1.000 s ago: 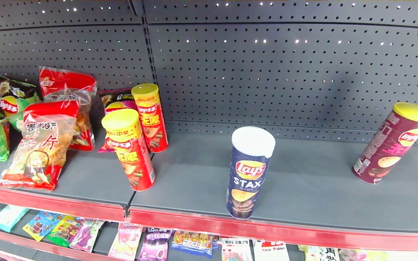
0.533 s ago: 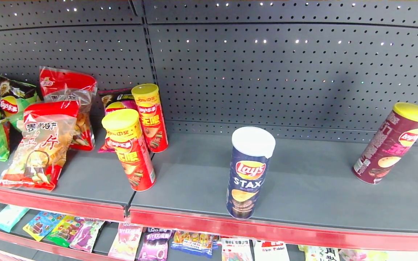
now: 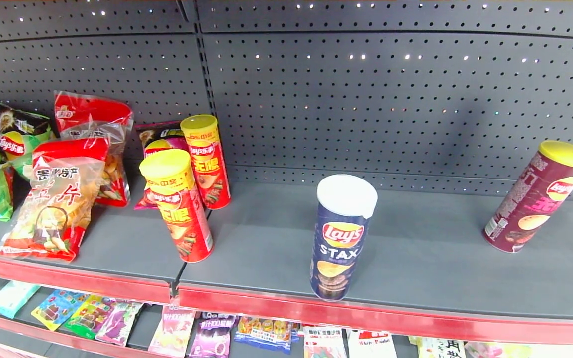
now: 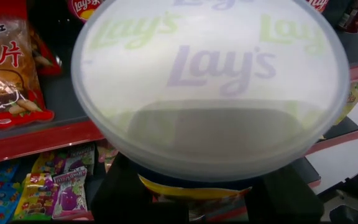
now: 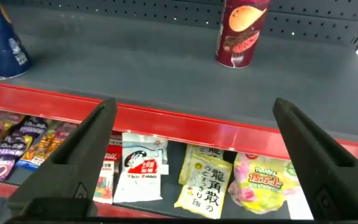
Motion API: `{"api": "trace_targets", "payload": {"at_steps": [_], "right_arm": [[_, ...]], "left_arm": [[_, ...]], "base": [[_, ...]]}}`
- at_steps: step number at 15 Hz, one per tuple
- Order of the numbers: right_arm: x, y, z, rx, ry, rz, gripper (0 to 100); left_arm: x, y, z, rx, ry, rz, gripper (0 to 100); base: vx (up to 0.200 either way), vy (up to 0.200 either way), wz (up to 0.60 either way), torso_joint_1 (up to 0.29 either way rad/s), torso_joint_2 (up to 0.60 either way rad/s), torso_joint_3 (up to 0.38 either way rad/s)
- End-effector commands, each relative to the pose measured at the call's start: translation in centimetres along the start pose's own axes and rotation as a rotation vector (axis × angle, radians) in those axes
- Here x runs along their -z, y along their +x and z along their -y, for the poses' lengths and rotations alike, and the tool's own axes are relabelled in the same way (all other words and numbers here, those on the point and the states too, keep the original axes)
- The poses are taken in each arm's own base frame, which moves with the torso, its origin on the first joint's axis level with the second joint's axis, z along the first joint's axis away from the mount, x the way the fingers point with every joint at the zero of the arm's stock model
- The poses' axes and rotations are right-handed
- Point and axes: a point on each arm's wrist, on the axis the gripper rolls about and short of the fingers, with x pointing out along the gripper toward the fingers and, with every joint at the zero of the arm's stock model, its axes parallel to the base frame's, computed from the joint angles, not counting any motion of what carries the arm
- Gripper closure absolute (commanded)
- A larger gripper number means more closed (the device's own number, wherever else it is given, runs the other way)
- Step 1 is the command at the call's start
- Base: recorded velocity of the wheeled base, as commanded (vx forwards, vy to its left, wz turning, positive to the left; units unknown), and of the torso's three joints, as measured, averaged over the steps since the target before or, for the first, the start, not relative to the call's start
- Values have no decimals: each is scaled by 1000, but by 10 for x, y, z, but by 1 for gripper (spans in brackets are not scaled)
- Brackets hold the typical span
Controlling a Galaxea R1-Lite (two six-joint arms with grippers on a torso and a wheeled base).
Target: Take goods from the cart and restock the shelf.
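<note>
A chips can with a white lid [image 4: 210,81] stands right before the left wrist camera, its blue and yellow body between the dark fingers [image 4: 126,199] of my left gripper [image 4: 197,202], which is shut on it, in front of the shelf. On the grey shelf [image 3: 416,258] a blue can [image 3: 343,238] stands near the red front edge. A maroon can [image 3: 535,199] is at the far right, and two red cans [image 3: 182,209] stand left of centre. My right gripper [image 5: 194,162] is open and holds nothing, just before the shelf's red edge [image 5: 197,124], with the maroon can [image 5: 241,31] beyond it.
Snack bags [image 3: 55,199] crowd the shelf's left end. A lower shelf holds several small packets [image 3: 192,333]. A perforated grey back panel [image 3: 366,99] closes the rear. Bare shelf lies between the blue and maroon cans.
</note>
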Motion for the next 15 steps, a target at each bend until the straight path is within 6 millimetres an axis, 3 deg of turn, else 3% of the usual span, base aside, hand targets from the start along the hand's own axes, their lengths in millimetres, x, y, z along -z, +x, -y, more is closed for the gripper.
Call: {"api": "trace_targets", "payload": {"at_steps": [1, 15], "right_arm": [[0, 0, 0, -2, 14, -8, 0], [7, 2, 0, 2, 80, -26, 0]], "left_arm": [[1, 0, 0, 2, 1, 2, 100], [1, -4, 1, 34, 4, 20, 100]], "base": [[0, 0, 0, 0, 0, 0], [0, 0, 0, 0, 0, 0]]}}
